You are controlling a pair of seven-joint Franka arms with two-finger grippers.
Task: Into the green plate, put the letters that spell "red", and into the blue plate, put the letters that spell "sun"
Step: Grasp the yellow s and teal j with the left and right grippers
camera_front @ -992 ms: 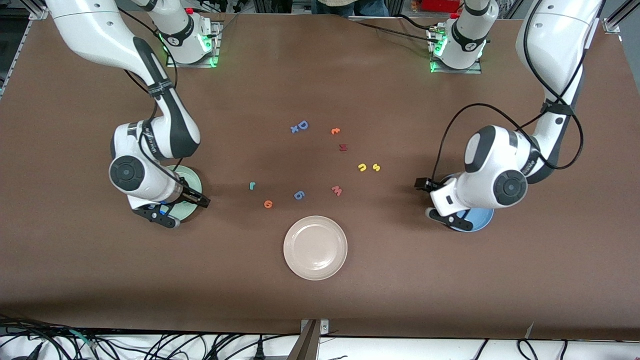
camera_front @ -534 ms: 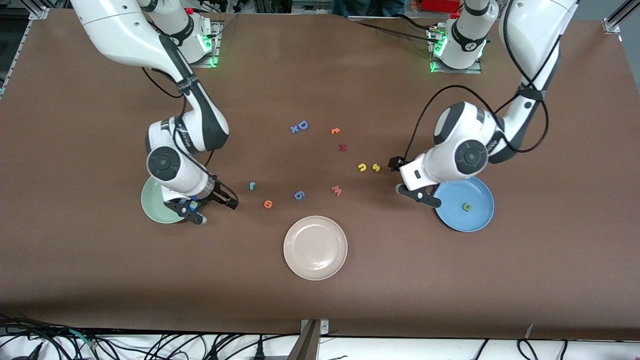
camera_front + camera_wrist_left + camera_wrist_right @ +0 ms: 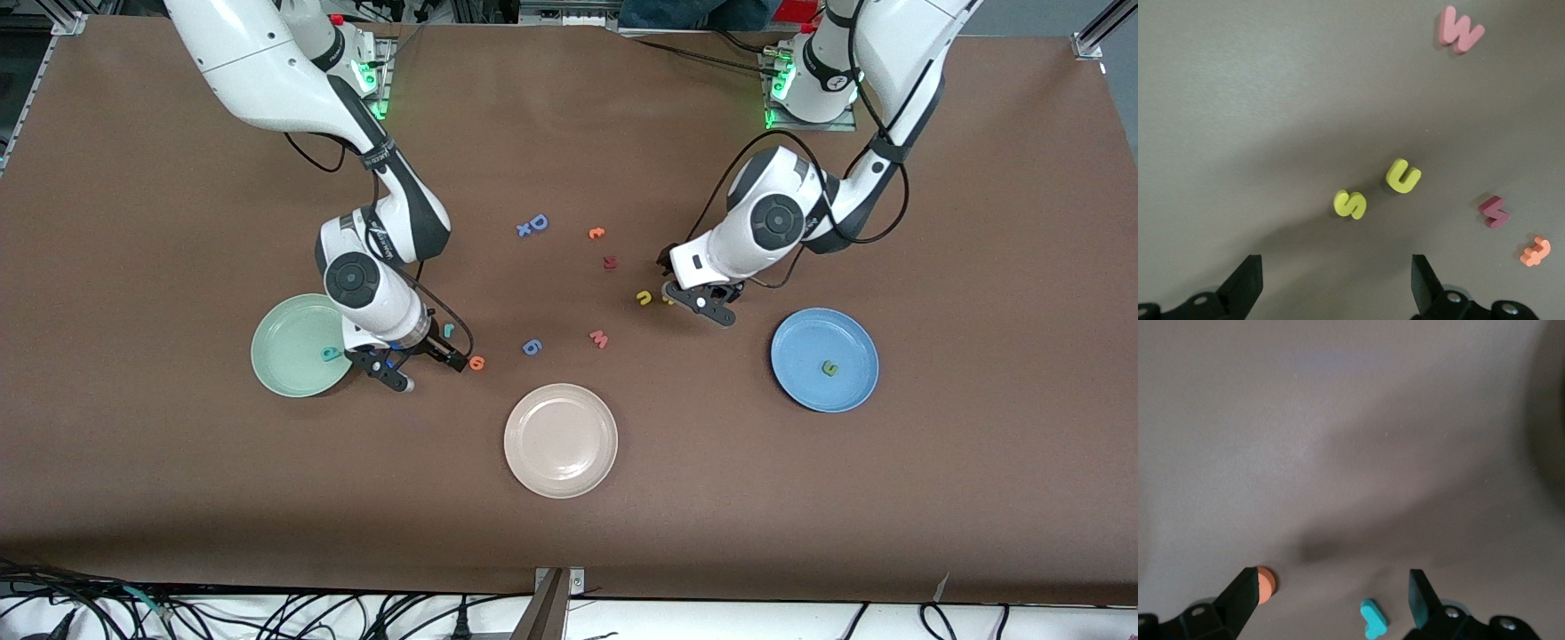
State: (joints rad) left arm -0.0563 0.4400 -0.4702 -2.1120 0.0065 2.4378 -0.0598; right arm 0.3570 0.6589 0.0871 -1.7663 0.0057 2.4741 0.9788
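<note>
The left gripper (image 3: 689, 298) is held over the yellow "s" (image 3: 1350, 204), fingers spread and empty, with the yellow "u" (image 3: 644, 298) just beside it. The right gripper (image 3: 425, 360) is held over the teal "r" (image 3: 449, 330), fingers likewise spread, the orange "e" (image 3: 477, 363) lying just beside one fingertip. A teal "d" (image 3: 331, 354) is seen in the green plate (image 3: 280, 342), and a green letter (image 3: 829, 367) in the blue plate (image 3: 800, 382).
</note>
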